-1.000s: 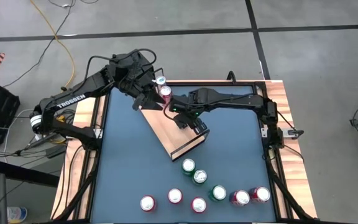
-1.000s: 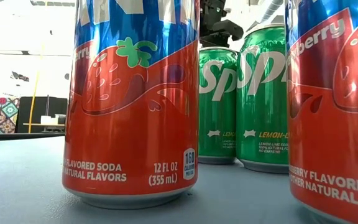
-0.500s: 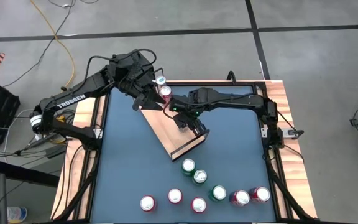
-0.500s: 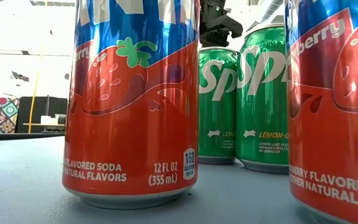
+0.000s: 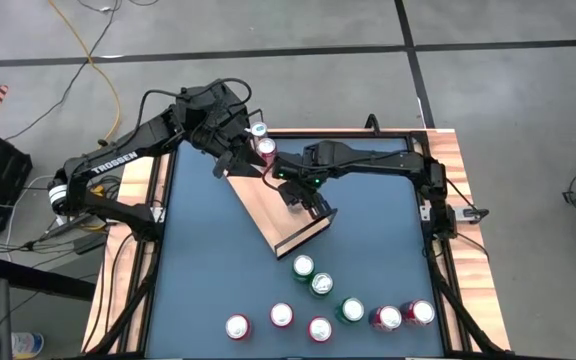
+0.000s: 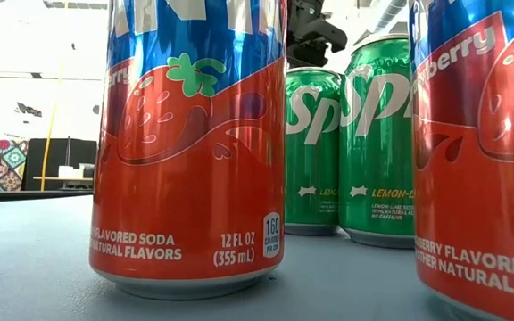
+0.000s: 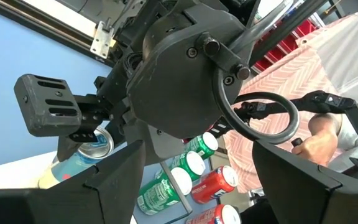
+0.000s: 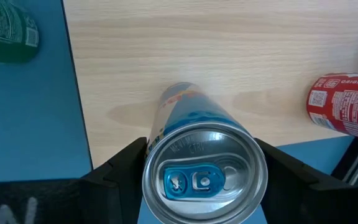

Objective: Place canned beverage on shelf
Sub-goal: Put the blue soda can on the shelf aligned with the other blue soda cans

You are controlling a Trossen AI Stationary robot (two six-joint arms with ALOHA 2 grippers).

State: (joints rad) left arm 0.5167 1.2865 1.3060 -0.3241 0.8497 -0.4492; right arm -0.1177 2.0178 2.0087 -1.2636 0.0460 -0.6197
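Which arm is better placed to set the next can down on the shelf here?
The right. Its gripper is shut on a blue-tabbed can directly over the shelf, near the board's lower end in the high view. The left gripper sits at the shelf's far end beside cans already there, apparently holding nothing.

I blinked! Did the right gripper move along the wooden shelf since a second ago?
No. In the high view the right gripper stayed near the shelf's black end rail, gripping the blue can.

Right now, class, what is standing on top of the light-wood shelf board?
A red can stands at the light-wood shelf board's far end; the right tool grips a slim blue can over it. The arms hide the rest.
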